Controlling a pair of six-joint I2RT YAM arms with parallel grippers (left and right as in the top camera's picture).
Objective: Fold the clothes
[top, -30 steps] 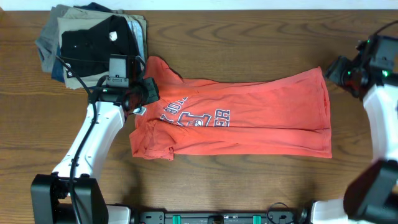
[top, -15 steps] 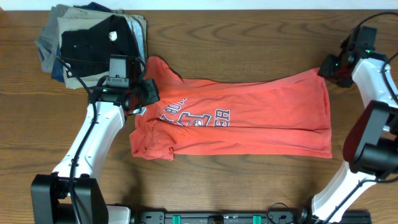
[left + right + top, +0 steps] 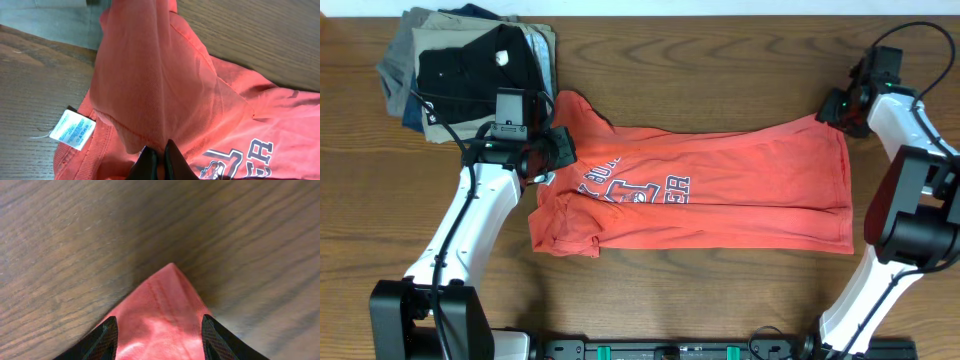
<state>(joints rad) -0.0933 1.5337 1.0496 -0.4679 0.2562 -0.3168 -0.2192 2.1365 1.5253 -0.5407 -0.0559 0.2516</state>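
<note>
**Q:** Where does the T-shirt point(image 3: 720, 190) lie?
**A:** It is spread lengthwise across the middle of the bench point(image 3: 720, 60). It is coral-red, with the lettering point(image 3: 635, 188) face up, the collar end toward the left arm and the hem toward the right.

**Q:** What do the wrist views add to the overhead?
**A:** The left wrist view shows the left claw point(image 3: 159, 161) clenched on a raised fold of the shirt, near the white neck label point(image 3: 72, 130). Overhead, the wrist covers that grip. The right wrist view shows the right claw point(image 3: 159, 330) released, its fingers spread to either side of a pointed hem corner lying on the wood. Whether they touch the cloth cannot be told.

**Q:** Counts?
**A:** One T-shirt, two arms, and one stack of folded garments point(image 3: 470, 65) at the far left corner. The stack has a black piece on top and sits near the shirt's collar end.

**Q:** Surface?
**A:** A brown wood-grain bench, with a pale strip bordering its far edge.
</note>
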